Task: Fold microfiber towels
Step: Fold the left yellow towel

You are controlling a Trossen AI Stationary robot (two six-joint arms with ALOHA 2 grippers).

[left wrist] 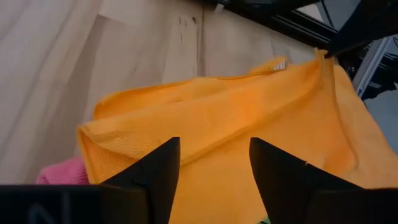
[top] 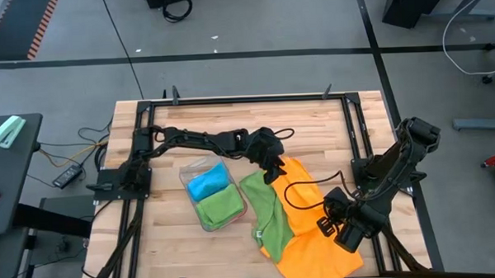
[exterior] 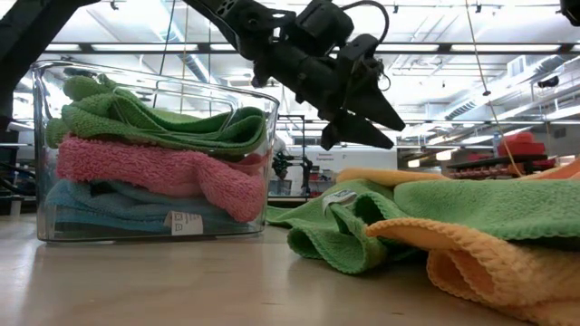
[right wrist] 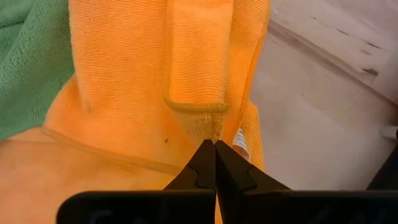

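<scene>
1. Wooden table [top: 177,249], big and flat, with everything on it.
2. Orange towel [top: 317,236] spread out and lumpy on the right side of the table, reaching almost to the near edge. Biggest cloth here, and the one to fold now, by the look of it.
3. Loose green towel [top: 266,208] bunched up just left of the orange one, touching it and lying partly over its edge.
4. Clear tray [exterior: 41,145] left of the loose towels, already full: a green one on top, a pink towel [exterior: 145,167] in the middle, a blue towel [exterior: 109,208] at the bottom.
5. Left gripper [top: 270,159] up in the air over the far corner of the orange towel, fingers apart, nothing between them.
6. Right gripper [top: 347,232] raised at the right side of the orange towel, fingers pressed tight together on a little pinch of its hem.
7. To do this step well, probably: bring the left gripper down onto a far corner, grab only the orange cloth and not the green, lift both sides evenly, and lay edge on edge with no wrinkles.
</scene>
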